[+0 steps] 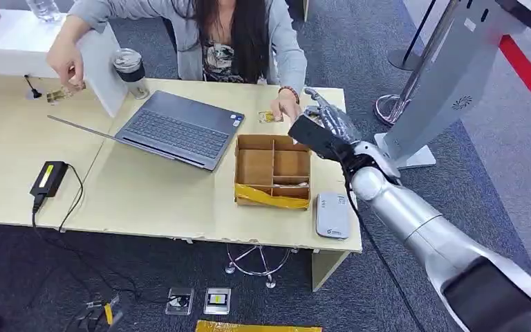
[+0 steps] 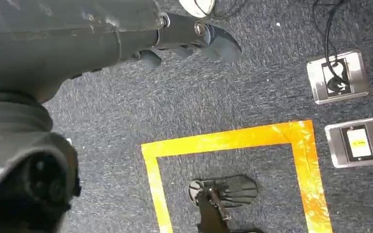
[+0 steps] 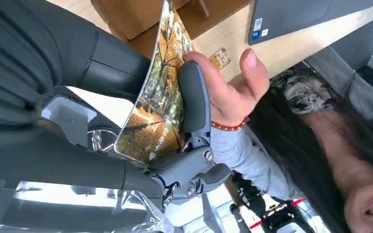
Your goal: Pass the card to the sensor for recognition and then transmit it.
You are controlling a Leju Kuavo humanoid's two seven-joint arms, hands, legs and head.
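Head view: the silver right arm is reaching over the far right corner of the pale wooden desk point(image 1: 145, 200), its right hand point(image 1: 328, 124) hovering just beyond the open brown cardboard divider box point(image 1: 273, 169). The person's hand point(image 1: 287, 107) is lying close beside it. The white rounded card sensor point(image 1: 332, 215) is sitting on the desk on the robot's side of the box, so the sensor lies back toward the robot from the hand. The card itself is hard to make out here.

Left wrist view: the left hand point(image 2: 189, 36) is hanging over grey carpet and yellow floor tape point(image 2: 233, 141); its fingers are open.

Right wrist view: the right hand is pinching a glossy, autumn-photo printed card point(image 3: 158, 92) between thumb point(image 3: 194, 97) and covered fingers, the card bowing. The person's hand is touching or nearly touching its far edge. Which of them is carrying the card's weight is unclear.
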